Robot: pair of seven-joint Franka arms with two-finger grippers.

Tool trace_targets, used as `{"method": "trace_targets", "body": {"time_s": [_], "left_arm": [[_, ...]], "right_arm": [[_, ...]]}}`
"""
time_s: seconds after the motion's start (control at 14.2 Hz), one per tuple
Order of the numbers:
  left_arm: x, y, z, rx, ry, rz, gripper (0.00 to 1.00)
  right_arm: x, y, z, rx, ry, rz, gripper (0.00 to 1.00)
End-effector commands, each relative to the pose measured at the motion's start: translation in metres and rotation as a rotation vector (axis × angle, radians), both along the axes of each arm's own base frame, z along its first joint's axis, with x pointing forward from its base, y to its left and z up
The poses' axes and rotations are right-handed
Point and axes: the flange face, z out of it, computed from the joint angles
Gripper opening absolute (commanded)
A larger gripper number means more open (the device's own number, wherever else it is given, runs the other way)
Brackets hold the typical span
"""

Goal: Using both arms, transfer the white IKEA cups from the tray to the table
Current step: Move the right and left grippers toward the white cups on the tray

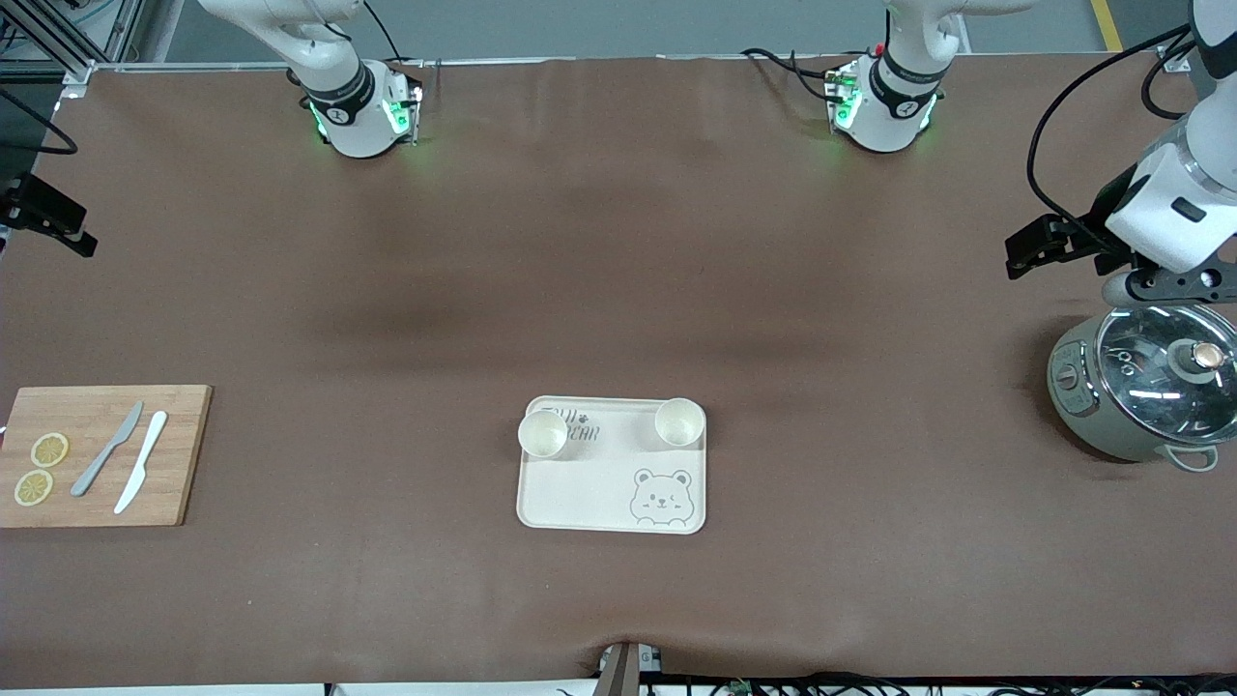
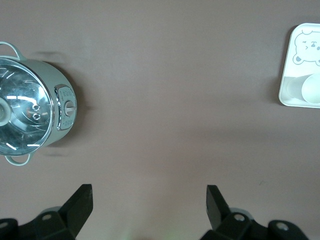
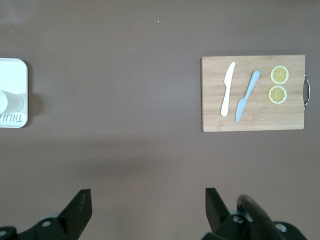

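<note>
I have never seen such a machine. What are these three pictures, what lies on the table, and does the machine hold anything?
Two white robot arms stand at a brown table. One picture looks down from a high camera facing them; the other two come from cameras on each arm's wrist.

In the middle lies a bear tray with two white cups on it. At the right arm's end is a cutting board with two knives and lemon slices. At the left arm's end stands a pot with a glass lid.

The left tool and the right tool are both open and hold nothing. Both arms wait.
</note>
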Motion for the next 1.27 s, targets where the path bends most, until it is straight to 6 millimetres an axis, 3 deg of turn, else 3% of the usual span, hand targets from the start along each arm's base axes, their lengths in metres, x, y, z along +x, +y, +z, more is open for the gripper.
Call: {"method": "trace_targets", "body": {"time_s": [0.0, 0.21, 0.49, 0.64, 0.71, 0.78, 0.85, 0.99, 1.2], "left_arm": [[0.002, 0.0, 0.005, 0.026, 0.0, -0.016, 1.0], [0.002, 0.001, 0.006, 0.026, -0.002, -0.007, 1.0], [0.006, -0.004, -0.004, 0.021, 0.016, -0.023, 1.0], [0.013, -0.003, -0.015, 0.022, 0.027, -0.026, 1.0], [0.021, -0.004, -0.033, 0.023, 0.054, -0.027, 1.0], [0.024, -0.005, -0.04, 0.023, 0.065, -0.029, 1.0], [0.026, -0.008, -0.042, 0.023, 0.067, -0.033, 1.0], [0.029, -0.032, -0.06, 0.02, 0.096, -0.073, 1.0], [0.041, -0.083, -0.087, 0.021, 0.067, -0.129, 1.0]], "right_arm": [[0.004, -0.001, 0.005, -0.014, -0.01, 0.003, 1.0], [0.006, 0.003, 0.011, -0.015, -0.023, 0.005, 1.0], [0.012, -0.005, 0.001, -0.004, -0.008, -0.008, 1.0], [0.013, -0.004, -0.001, -0.005, -0.004, -0.005, 1.0], [0.015, -0.004, -0.004, -0.004, -0.001, -0.005, 1.0], [0.023, 0.0, -0.016, -0.011, 0.018, 0.008, 1.0], [0.024, 0.003, -0.011, -0.015, 0.007, 0.014, 1.0], [0.025, 0.003, -0.007, -0.01, -0.002, 0.01, 1.0], [0.035, -0.005, -0.024, -0.017, 0.021, -0.001, 1.0]]}}
